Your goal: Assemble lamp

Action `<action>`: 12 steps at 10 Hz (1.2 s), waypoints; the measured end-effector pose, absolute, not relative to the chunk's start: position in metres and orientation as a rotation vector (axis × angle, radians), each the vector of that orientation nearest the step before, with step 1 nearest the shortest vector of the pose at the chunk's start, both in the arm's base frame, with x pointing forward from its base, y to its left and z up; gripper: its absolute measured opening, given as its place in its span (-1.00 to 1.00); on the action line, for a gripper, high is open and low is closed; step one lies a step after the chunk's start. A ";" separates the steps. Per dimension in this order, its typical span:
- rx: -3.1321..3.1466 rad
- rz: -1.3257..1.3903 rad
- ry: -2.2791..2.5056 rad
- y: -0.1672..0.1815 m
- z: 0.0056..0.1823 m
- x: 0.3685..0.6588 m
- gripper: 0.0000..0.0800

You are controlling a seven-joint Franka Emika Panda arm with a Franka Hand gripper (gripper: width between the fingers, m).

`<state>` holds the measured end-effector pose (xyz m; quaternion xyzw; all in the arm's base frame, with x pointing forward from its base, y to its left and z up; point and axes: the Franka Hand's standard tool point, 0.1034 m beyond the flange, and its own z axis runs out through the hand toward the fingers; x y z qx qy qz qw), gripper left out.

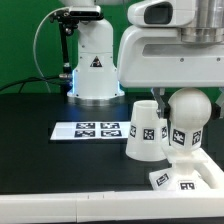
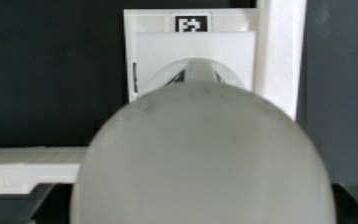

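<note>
The bulb [image 1: 188,120] stands upright on the flat squarish base [image 1: 184,178] at the exterior view's right. Its round head fills the wrist view [image 2: 202,150], with the tagged base [image 2: 194,45] beyond it. My gripper [image 1: 188,100] reaches down from above; its dark fingers [image 2: 51,198] sit against both sides of the bulb's head, shut on it. The tapered shade [image 1: 143,128] stands on the table just to the exterior view's left of the bulb, apart from it and out of the wrist view.
The marker board [image 1: 98,128] lies flat to the exterior view's left of the shade. The white robot pedestal [image 1: 92,65] stands behind it. A white table rim [image 1: 80,195] runs along the front.
</note>
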<state>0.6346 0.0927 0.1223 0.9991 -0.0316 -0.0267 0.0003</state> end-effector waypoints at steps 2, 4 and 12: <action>3.121 -0.083 -0.299 0.091 0.122 0.635 0.43; 3.044 -0.025 -0.668 0.088 0.122 0.634 0.43; 2.416 -0.089 -2.218 0.095 0.119 0.624 0.43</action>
